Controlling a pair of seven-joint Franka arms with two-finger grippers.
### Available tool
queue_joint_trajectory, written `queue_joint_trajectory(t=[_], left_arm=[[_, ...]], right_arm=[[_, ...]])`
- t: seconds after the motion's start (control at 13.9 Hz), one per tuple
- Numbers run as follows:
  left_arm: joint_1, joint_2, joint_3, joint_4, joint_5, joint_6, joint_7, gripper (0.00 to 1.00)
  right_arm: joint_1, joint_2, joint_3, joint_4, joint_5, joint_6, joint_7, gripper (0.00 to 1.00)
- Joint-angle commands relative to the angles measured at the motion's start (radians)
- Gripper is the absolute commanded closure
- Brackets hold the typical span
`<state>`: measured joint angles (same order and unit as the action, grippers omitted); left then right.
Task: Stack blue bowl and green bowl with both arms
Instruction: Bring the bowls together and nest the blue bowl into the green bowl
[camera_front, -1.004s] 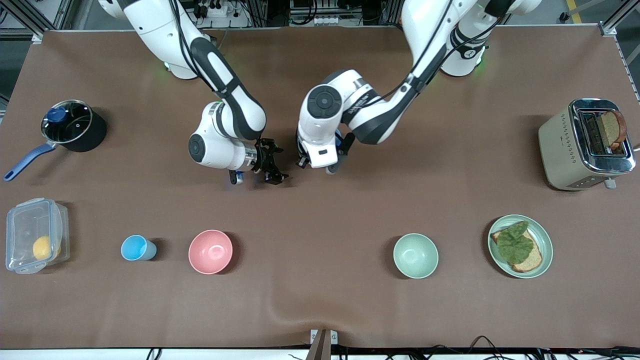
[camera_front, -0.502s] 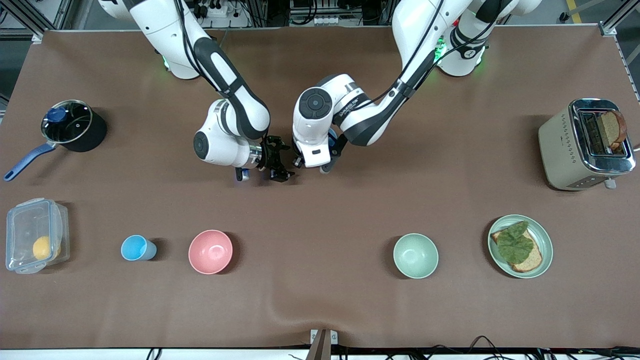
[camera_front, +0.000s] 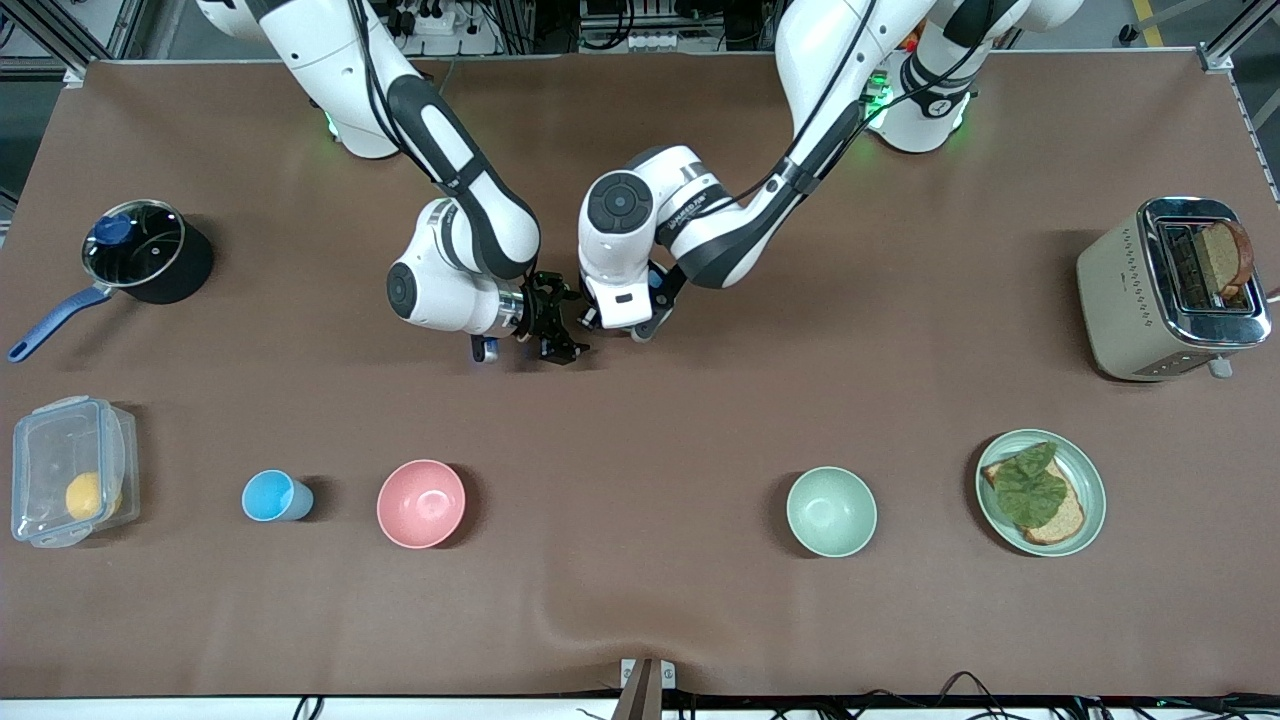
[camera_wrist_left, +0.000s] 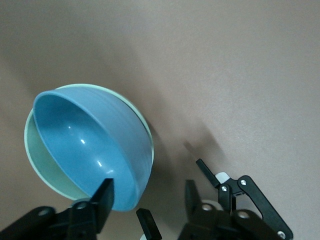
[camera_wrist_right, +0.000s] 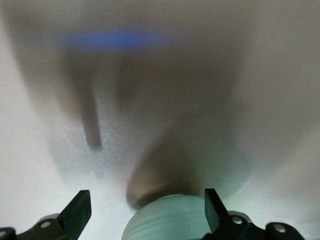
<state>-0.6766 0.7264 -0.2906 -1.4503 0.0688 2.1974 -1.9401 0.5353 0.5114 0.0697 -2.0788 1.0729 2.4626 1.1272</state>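
In the left wrist view the blue bowl (camera_wrist_left: 90, 145) sits tilted inside the pale green bowl (camera_wrist_left: 47, 167) on the brown table. My left gripper (camera_wrist_left: 146, 192) is open just above them, and the blue bowl's rim is beside one of its fingers (camera_wrist_left: 102, 197). My right gripper (camera_wrist_right: 146, 200) is open, with the green bowl's outer wall (camera_wrist_right: 170, 217) between its fingers. In the front view the two grippers, right (camera_front: 552, 330) and left (camera_front: 610, 322), are close together over the table's middle. The stacked bowls are hidden under the hands there.
Along the side nearer the camera stand a lidded box (camera_front: 68, 470), a light-blue cup (camera_front: 270, 496), a pink bowl (camera_front: 421, 503), a second green bowl (camera_front: 831, 511) and a plate with a sandwich (camera_front: 1041, 492). A pot (camera_front: 145, 250) and a toaster (camera_front: 1170, 288) stand at the table's ends.
The left hand has moved toward the right arm's end of the table and the right hand has shifted toward it, so the two grippers are closer together.
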Motion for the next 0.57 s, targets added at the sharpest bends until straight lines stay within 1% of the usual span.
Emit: queue_joint_trajectory(t=[0.0, 0.14, 0.36, 0.43, 0.5], left_arm=[[0.006, -0.039, 0.007, -0.001, 0.055, -0.013, -0.003, 0.00], [0.014, -0.077, 0.008, 0.002, 0.068, -0.057, -0.002, 0.00], [0.052, -0.146, 0.008, 0.007, 0.071, -0.135, 0.064, 0.00], [0.077, -0.168, 0.008, 0.007, 0.072, -0.157, 0.104, 0.00], [0.100, -0.180, 0.008, 0.008, 0.077, -0.177, 0.146, 0.00]], right_arm=[[0.003, -0.002, 0.002, -0.001, 0.027, 0.009, -0.018, 0.00], [0.002, -0.005, 0.001, -0.001, 0.027, 0.006, -0.020, 0.00], [-0.008, -0.022, -0.002, -0.003, 0.009, -0.011, -0.029, 0.00], [-0.006, -0.025, -0.004, -0.003, -0.007, -0.020, -0.029, 0.00], [-0.015, -0.030, -0.004, -0.003, -0.045, -0.027, -0.029, 0.00]])
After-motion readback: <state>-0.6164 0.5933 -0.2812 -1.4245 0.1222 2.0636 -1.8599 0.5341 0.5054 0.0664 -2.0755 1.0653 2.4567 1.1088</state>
